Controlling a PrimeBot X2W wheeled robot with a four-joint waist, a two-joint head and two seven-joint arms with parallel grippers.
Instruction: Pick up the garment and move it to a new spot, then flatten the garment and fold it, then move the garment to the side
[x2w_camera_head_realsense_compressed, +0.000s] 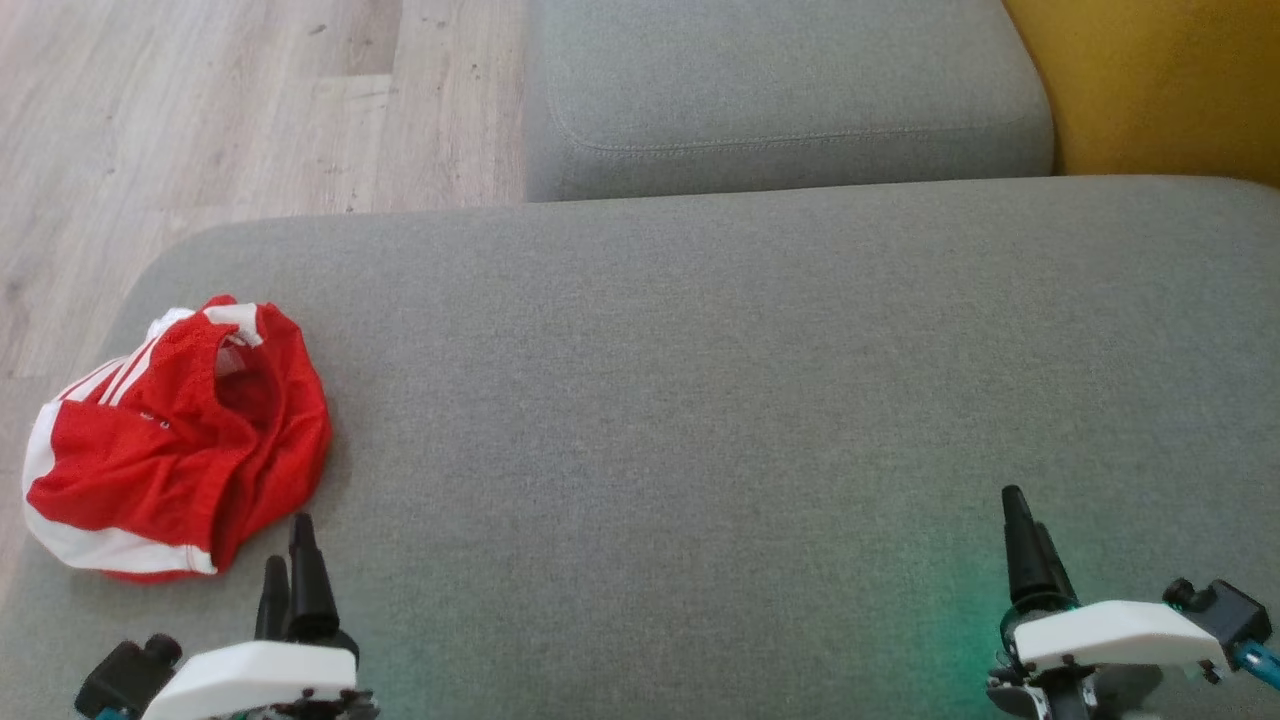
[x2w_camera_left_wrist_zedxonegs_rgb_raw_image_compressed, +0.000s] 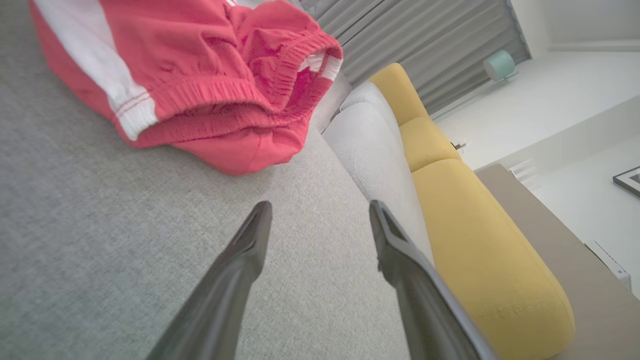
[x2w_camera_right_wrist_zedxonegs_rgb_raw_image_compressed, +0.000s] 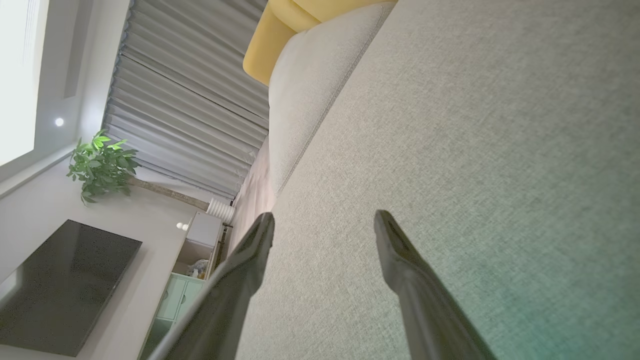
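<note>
The garment (x2w_camera_head_realsense_compressed: 175, 440) is a crumpled red piece with white side stripes and an elastic waistband, lying bunched at the left end of the grey cushion (x2w_camera_head_realsense_compressed: 700, 400). In the left wrist view the garment (x2w_camera_left_wrist_zedxonegs_rgb_raw_image_compressed: 200, 85) lies just beyond the fingertips. My left gripper (x2w_camera_head_realsense_compressed: 288, 560) stands open at the lower left, its tips a short way below the garment's near edge and apart from it. The left gripper (x2w_camera_left_wrist_zedxonegs_rgb_raw_image_compressed: 320, 210) holds nothing between its fingers. My right gripper (x2w_camera_head_realsense_compressed: 1025, 520) is at the lower right, far from the garment. The right gripper (x2w_camera_right_wrist_zedxonegs_rgb_raw_image_compressed: 325, 220) is open and empty over bare cushion.
A second grey cushion (x2w_camera_head_realsense_compressed: 790, 90) lies behind the work surface, with a yellow cushion (x2w_camera_head_realsense_compressed: 1160, 80) at the back right. Wooden floor (x2w_camera_head_realsense_compressed: 200, 110) shows past the cushion's left edge. A wide stretch of grey fabric runs between the two grippers.
</note>
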